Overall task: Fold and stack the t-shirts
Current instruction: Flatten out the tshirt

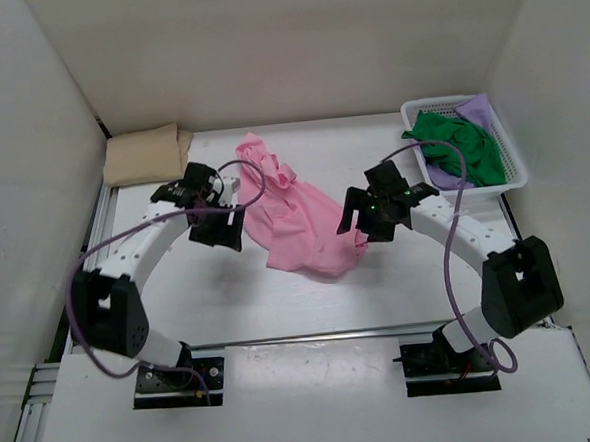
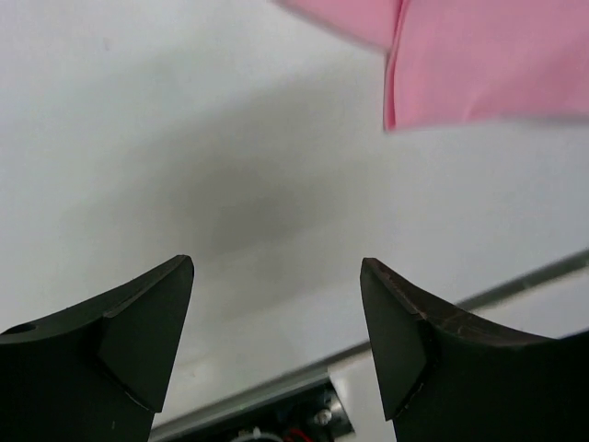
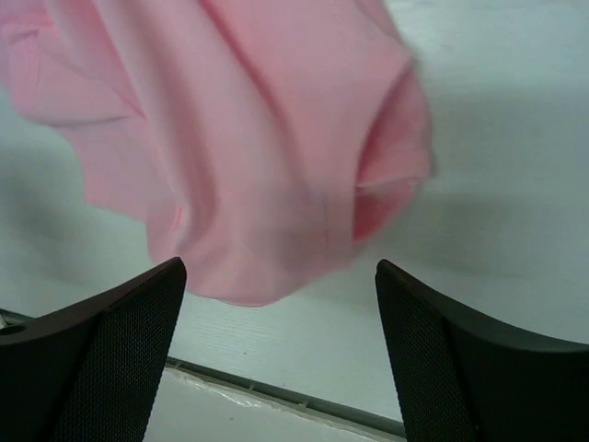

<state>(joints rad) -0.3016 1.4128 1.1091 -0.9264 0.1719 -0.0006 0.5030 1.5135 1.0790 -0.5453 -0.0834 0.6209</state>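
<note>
currently, item one: my left claw (image 2: pixel 276 263), fingers spread wide with nothing between them, hanging over bare white table (image 1: pixel 280 302) just left of the pink t-shirt (image 1: pixel 295 216); the left wrist view shows only a corner of pink cloth at the upper right, apart from my fingertips. item two: my right claw (image 3: pixel 281 265), likewise spread wide and pinching nothing, poised at the pink shirt's right edge; in the right wrist view rumpled pink cloth fills the space beyond the fingers, a sleeve opening toward the right, and i cannot tell whether the fingers touch it. item three: pink t-shirt, unfolded and crumpled, lying in a slanted band across the middle of the table between my two claws, one end toward the far side, the other bunched nearer my right claw. item four: tan t-shirt (image 1: pixel 149 155), folded into a neat block at the far left corner of the table, well apart from the pink one. item five: green t-shirt (image 1: pixel 461 146), heaped loosely inside the white mesh basket (image 1: pixel 433 103) at the far right. item six: light purple t-shirt (image 1: pixel 477 110), in the same basket, showing behind and under the green one.
</note>
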